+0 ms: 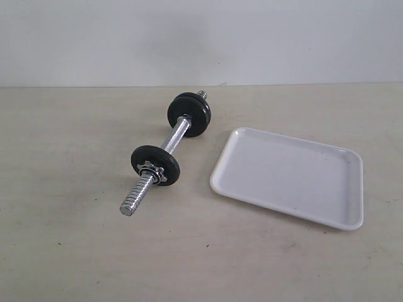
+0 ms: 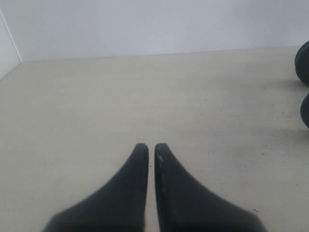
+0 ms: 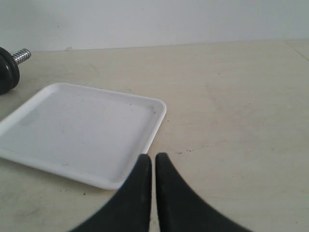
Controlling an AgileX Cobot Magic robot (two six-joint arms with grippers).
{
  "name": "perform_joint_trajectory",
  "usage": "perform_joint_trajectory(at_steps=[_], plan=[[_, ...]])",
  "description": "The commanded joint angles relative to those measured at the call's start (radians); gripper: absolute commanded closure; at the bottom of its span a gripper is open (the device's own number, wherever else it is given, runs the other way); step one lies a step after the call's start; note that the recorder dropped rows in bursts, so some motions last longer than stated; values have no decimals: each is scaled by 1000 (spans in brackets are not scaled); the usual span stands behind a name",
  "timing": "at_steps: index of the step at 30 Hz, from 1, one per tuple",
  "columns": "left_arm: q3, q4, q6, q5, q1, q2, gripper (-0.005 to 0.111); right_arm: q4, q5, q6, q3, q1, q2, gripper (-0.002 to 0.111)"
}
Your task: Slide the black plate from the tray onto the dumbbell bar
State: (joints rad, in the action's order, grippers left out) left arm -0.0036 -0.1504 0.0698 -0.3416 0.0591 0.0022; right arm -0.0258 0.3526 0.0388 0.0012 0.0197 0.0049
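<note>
Left hand (image 2: 151, 145) and right hand (image 3: 153, 155) both pinched narrow (fingertips nearly touching); dumbbell bar (image 1: 175, 135) lies beside the tray (image 1: 286, 176).

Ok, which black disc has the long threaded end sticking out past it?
The lone disc nearest the exterior camera; past the farther discs, by the tray corner, only a short stub shows.

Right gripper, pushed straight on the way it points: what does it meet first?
Most likely the side rim of the shallow white rectangular plastic tray, just ahead of the right gripper. Height is unclear; it might pass over it.
</note>
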Motion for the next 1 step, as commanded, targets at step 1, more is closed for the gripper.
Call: perform_joint_trajectory(at_steps=[1], plan=[[4, 8, 8, 2, 2, -2, 102, -6, -4, 5, -1, 3, -5, 107]])
